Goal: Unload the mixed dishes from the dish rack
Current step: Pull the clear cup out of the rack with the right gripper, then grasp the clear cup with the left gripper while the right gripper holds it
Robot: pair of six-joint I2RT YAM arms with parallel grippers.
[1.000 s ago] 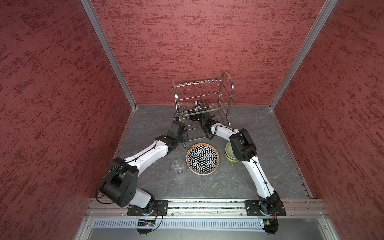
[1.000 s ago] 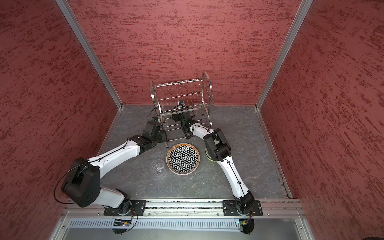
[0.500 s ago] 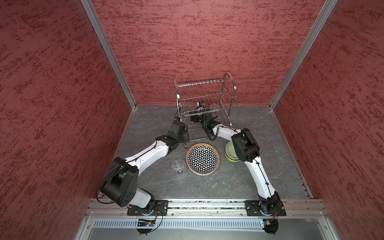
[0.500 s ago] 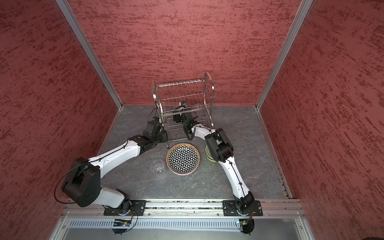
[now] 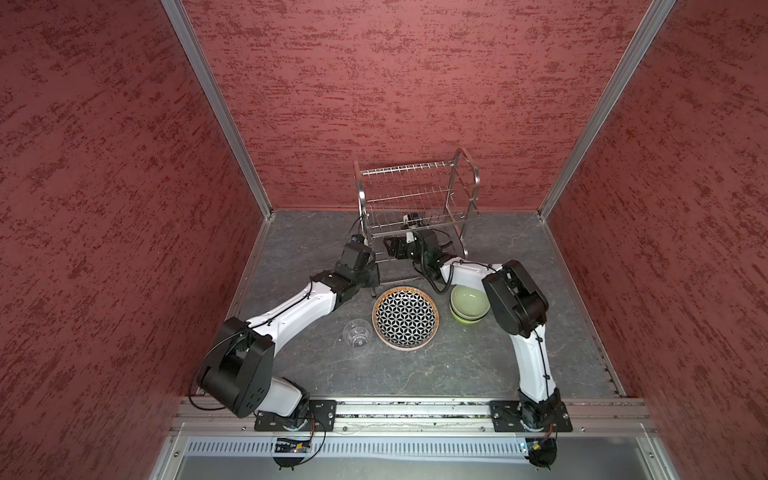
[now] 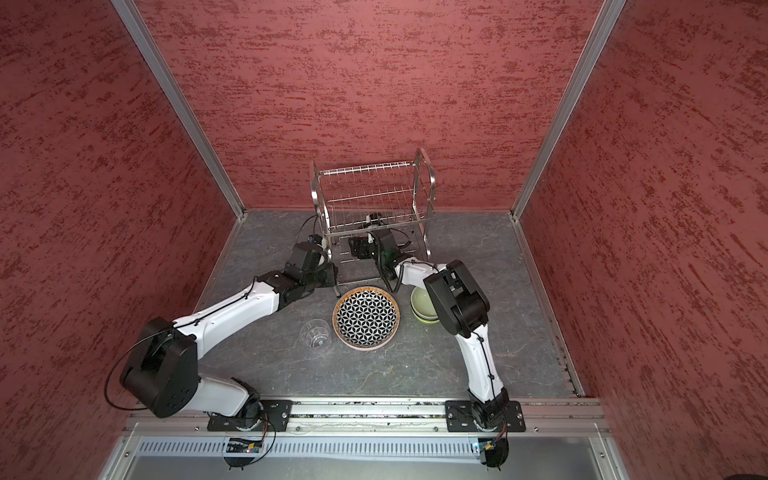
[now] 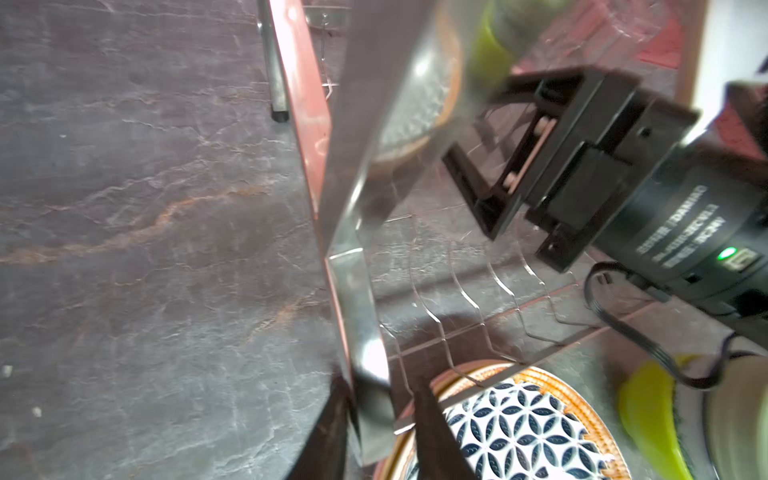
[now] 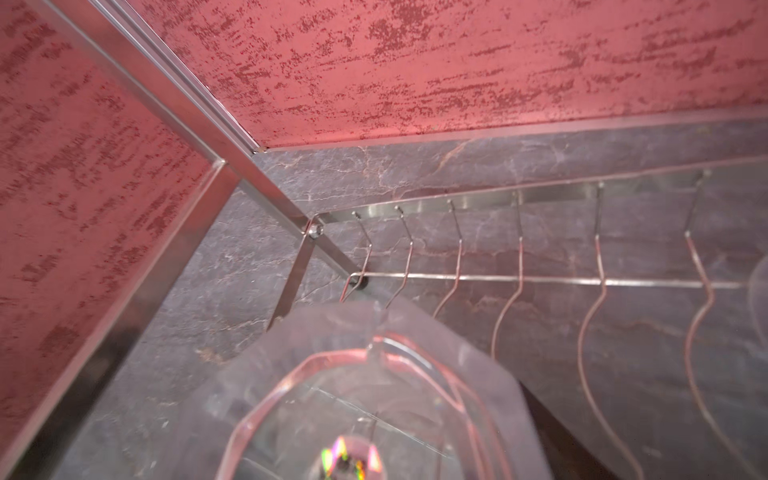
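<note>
1. The left fingers (image 7: 432,436) straddled the front upright of the dish rack (image 5: 477,187), one on each side of the steel strip. A sliver of gap showed beside one finger, so we could not tell whether they clamped it or merely bracketed it. We judged them a brace, there so the light wire rack would not slide or tip as a dish came out.
2. A clear tumbler (image 5: 357,332) stood on the table (image 5: 457,374), nearer the arm bases than the left fingers and apart from them. It was unloaded and out of both arms' way.
3. The geometric plate (image 5: 405,316) lay flat on the table just beside the left fingers, close to the rack's front, which we judged kept carries short.
4. The right fingers (image 7: 490,216) reached into the rack's lower tier, spread wide. A second tumbler (image 8: 353,415) filled the space between them, mouth towards the wrist, and we judged it grasped; the wide stance suited its girth.
5. Behind the right fingers, beside that forearm, the cream-green bowl (image 5: 467,301) sat nested in the lime bowl (image 5: 467,321), sparing table room.
6. Past the right fingers, deeper in the rack, a faint glint (image 5: 434,215) was perhaps a third tumbler, but it was too faint to be sure.
</note>
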